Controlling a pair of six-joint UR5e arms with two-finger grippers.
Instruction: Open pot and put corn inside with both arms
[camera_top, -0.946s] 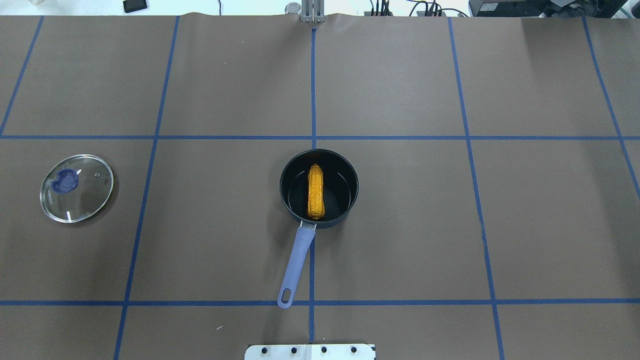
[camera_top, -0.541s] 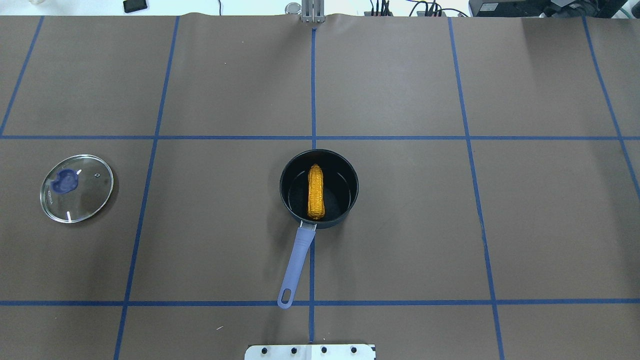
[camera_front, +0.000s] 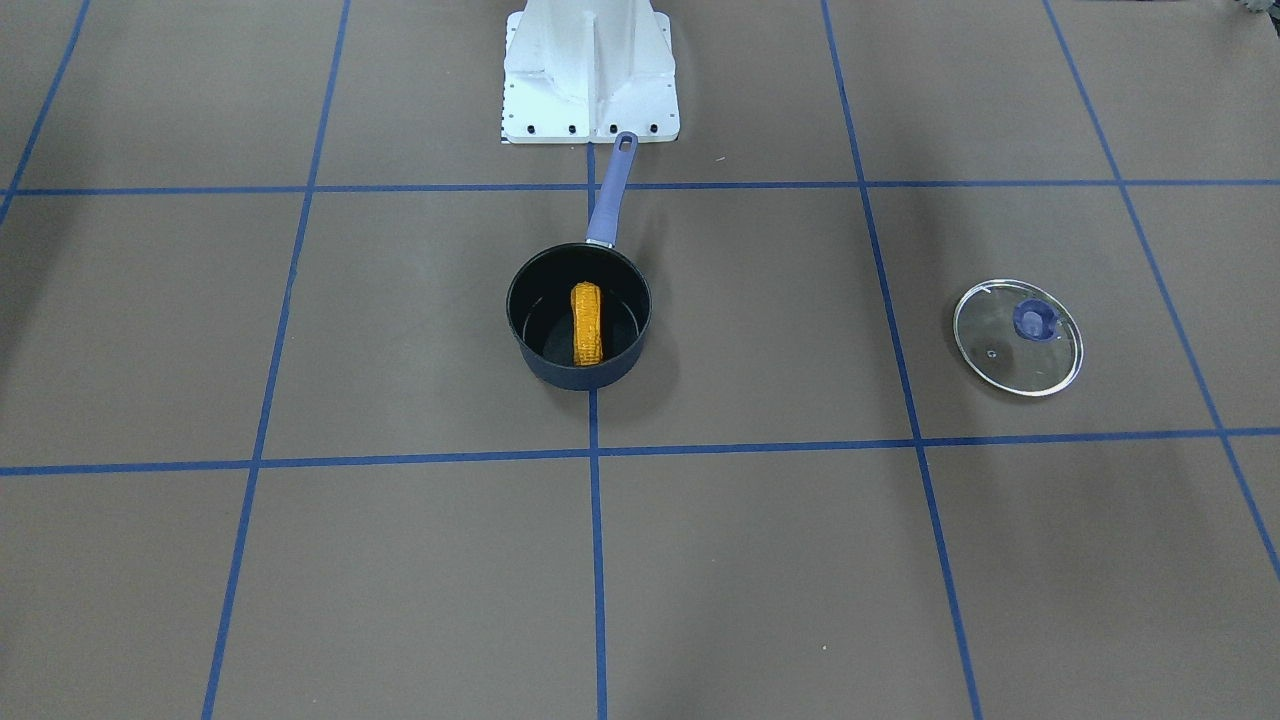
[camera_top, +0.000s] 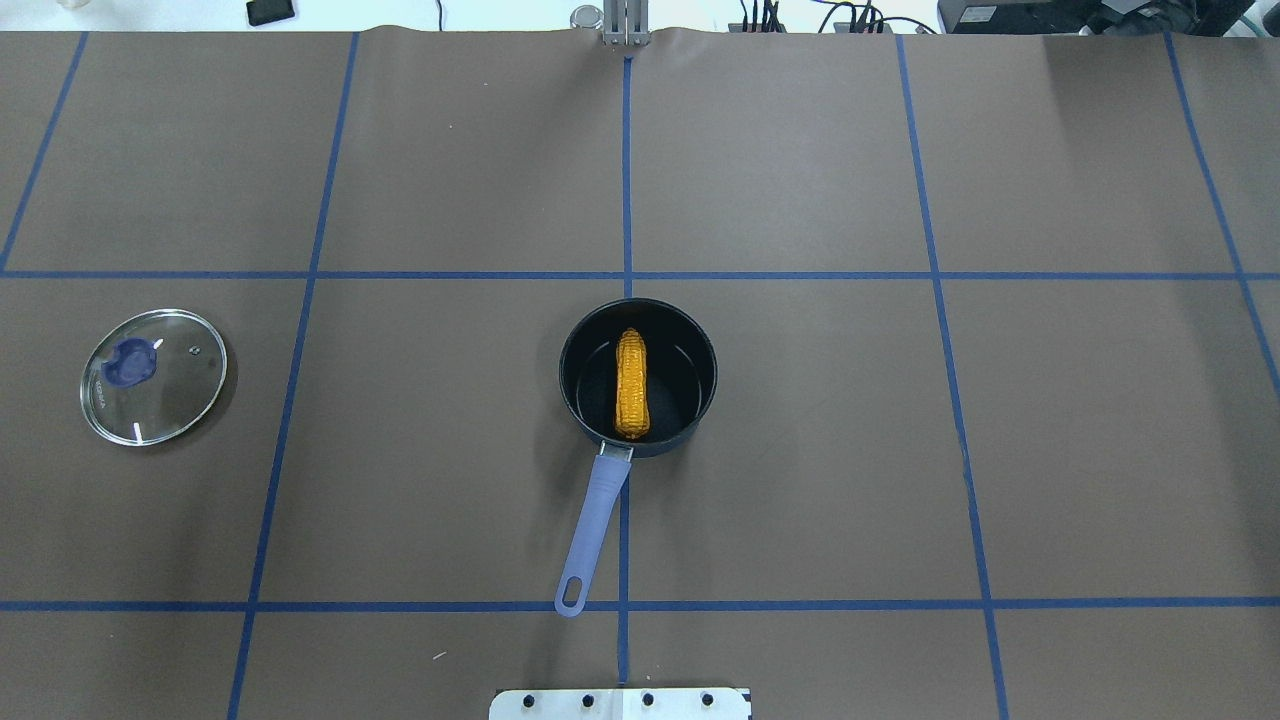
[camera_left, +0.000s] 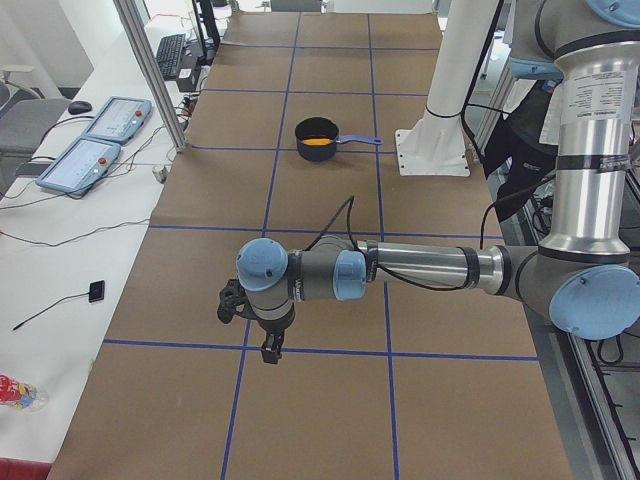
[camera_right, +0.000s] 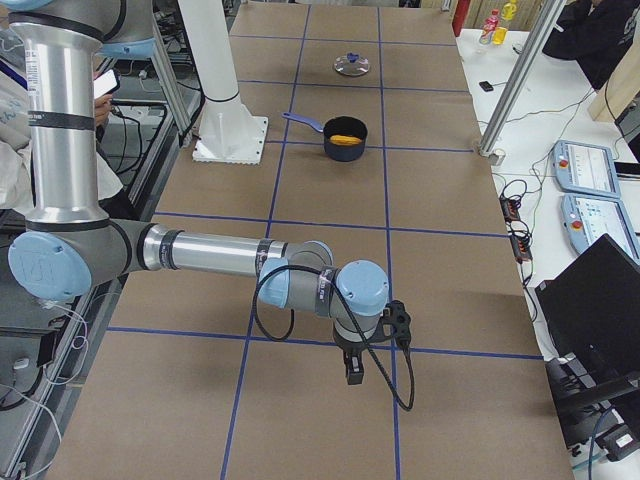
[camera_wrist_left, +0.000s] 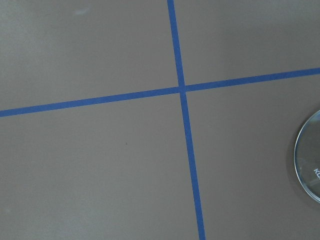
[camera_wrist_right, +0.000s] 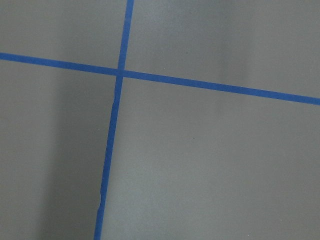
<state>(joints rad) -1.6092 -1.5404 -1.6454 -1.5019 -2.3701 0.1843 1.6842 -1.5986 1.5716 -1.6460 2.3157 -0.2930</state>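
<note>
We find the corn (camera_top: 631, 384) lying lengthwise on the black floor of the pot (camera_top: 690, 372), in line with the pot's lavender handle (camera_top: 595, 520). The pot stands uncovered near the middle of the desk (camera_top: 820, 470), on a blue tape line (camera_top: 626, 200), and its handle points toward the white base plate (camera_front: 590, 105). The glass lid (camera_top: 153, 376) lies flat on the desk on the robot's left side, well apart from the pot. Both arms are well apart from the pot too, one held high over each end of the desk. The left end effector (camera_left: 268, 350) hangs pointing down near the lid, and the right end effector (camera_right: 355, 372) hangs the same way at the far end. Only the side views show them, so we cannot tell how far either is open, but both are empty.
</note>
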